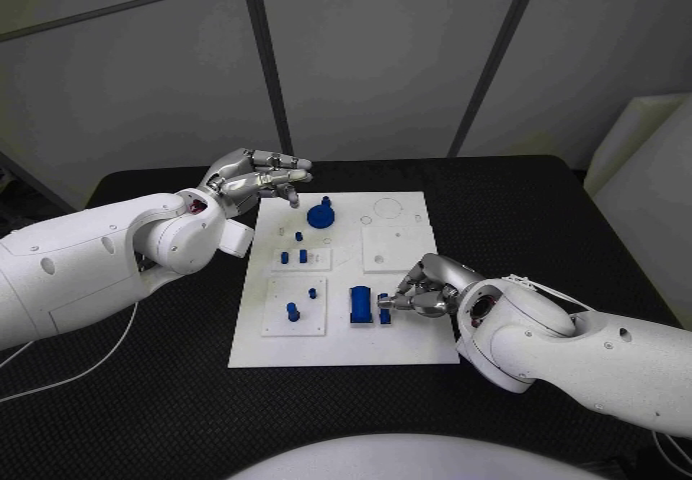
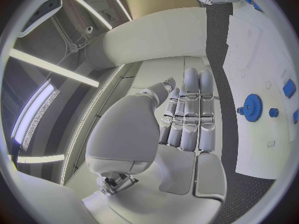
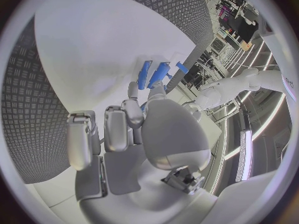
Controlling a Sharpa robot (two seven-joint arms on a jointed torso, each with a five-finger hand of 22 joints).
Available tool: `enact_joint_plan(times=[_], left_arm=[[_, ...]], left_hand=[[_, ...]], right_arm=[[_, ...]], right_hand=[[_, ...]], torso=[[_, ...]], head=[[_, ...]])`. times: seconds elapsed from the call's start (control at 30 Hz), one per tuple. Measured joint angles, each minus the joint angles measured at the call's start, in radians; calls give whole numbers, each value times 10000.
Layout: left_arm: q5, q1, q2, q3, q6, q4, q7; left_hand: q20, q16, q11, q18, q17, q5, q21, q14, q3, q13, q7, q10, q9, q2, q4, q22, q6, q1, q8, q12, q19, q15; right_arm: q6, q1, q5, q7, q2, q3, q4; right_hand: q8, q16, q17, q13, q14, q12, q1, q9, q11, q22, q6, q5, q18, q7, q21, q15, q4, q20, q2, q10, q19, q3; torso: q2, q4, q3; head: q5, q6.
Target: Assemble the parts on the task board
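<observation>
Task board [image 1: 408,330]: flat white rectangular plate, mid-table on black textured top.
Right hand [image 1: 423,290]: silver, fingers pinching small blue peg [image 1: 385,316] beside blue block [image 1: 359,303].
Left hand [image 1: 260,177]: fingers loosely apart, holding nothing.
Gear [image 1: 320,213]: blue, toothed, round.

Left hand [image 1: 257,176] raised, empty, fingers extended side by side. Right hand [image 1: 427,287] lowered, fingers curled; grasp unclear.

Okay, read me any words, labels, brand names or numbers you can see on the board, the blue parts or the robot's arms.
None can be read.
The task board is plain white, and the blue parts carry no marking.
The left hand and right hand show no lettering either.
</observation>
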Motion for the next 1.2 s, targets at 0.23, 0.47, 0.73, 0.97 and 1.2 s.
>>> enact_joint_plan(times=[0.23,0.47,0.73,0.97,1.2], left_arm=[[0,0,7,-2,2,-8,-5],[0,0,4,-3,2,-4,-11],[1,-1,-7,-5,2,0,-21],[1,-1,-11,-7,2,0,-31],[1,-2,-25,-9,2,5,-42]], left_hand=[[0,0,0,1,0,0,0,0,0,0,0,0,0,0,0,0,0,0,0,0,0,0],[0,0,0,1,0,0,0,0,0,0,0,0,1,0,0,-11,0,0,0,0,0,0],[0,0,0,0,0,0,0,0,0,0,0,0,2,0,0,-10,0,0,0,0,0,0],[0,0,0,1,0,0,-39,0,0,0,0,0,-8,0,0,-9,0,0,0,0,0,0],[0,0,0,0,0,0,-39,0,0,0,0,0,-7,0,0,-9,0,0,0,0,0,0]], right_arm=[[-534,0,-75,969,-131,0,-72],[-701,0,-203,2020,-155,-10,-187],[-577,-22,-304,2693,-105,-29,-258],[-340,-40,-334,2935,-76,-41,-310],[-77,-74,-350,2935,-55,-55,-424]], right_hand=[[-58,-54,17,-71,-62,-154,1694,-904,342,0,-1775,1190,0,483,0,267,-938,134,39,-188,-47,401],[-63,3,124,-132,-53,-237,2547,-2053,445,-1,-2066,1649,0,679,0,383,-1456,271,231,-227,-18,591],[-63,45,207,-207,-70,-335,2870,-3327,518,-1,-2086,2462,0,767,0,438,-1919,343,163,-296,-20,1054],[-63,44,251,-199,-70,-335,2885,-3899,518,-1,-1819,2527,0,709,0,472,-1902,343,154,-296,-21,1272],[-63,44,265,-171,-85,-335,2909,-4210,519,-1,-1622,2636,0,693,0,490,-1867,342,177,-297,-20,1434]], torso=[[0,0,-5],[2,0,-7],[6,-1,-1],[4,-4,-4],[3,-4,-8]], head=[[-15,9],[6,7],[28,-16],[35,-29],[42,-49]])
